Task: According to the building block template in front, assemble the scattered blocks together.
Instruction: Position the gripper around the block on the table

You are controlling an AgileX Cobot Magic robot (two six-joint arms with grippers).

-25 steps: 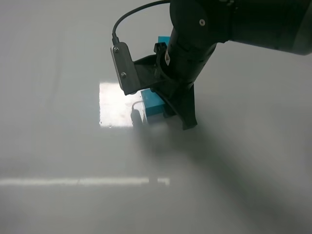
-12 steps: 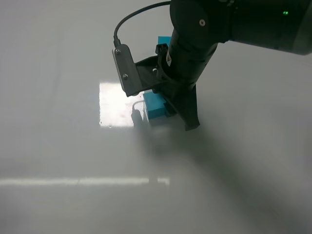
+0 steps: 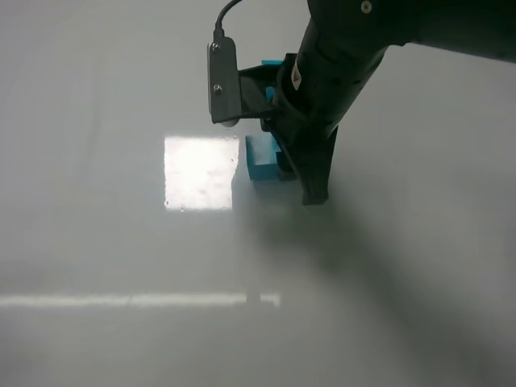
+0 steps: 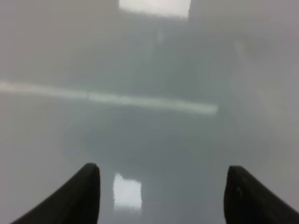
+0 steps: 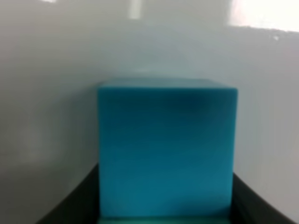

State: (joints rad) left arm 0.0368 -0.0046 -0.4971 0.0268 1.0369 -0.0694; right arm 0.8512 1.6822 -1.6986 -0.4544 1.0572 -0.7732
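My right gripper (image 3: 289,173) reaches into the middle of the white table (image 3: 97,226) and is shut on a cyan-blue cube (image 3: 260,158), holding it just above the surface. In the right wrist view the cube (image 5: 166,149) fills the space between the two dark fingers (image 5: 70,205). A thin teal-green strip (image 5: 163,219) shows at the cube's near edge. A cyan corner of the template (image 3: 272,64) shows behind the arm; the rest of it is hidden. My left gripper (image 4: 163,196) is open and empty over bare table.
A bright square reflection (image 3: 201,172) lies on the table left of the cube, and a thin light streak (image 3: 137,300) runs nearer the front. The right arm's camera bracket (image 3: 223,85) juts out to the left.
The right gripper has risen and shifted slightly right and away with the blue cube in it. The left arm's motion cannot be judged.
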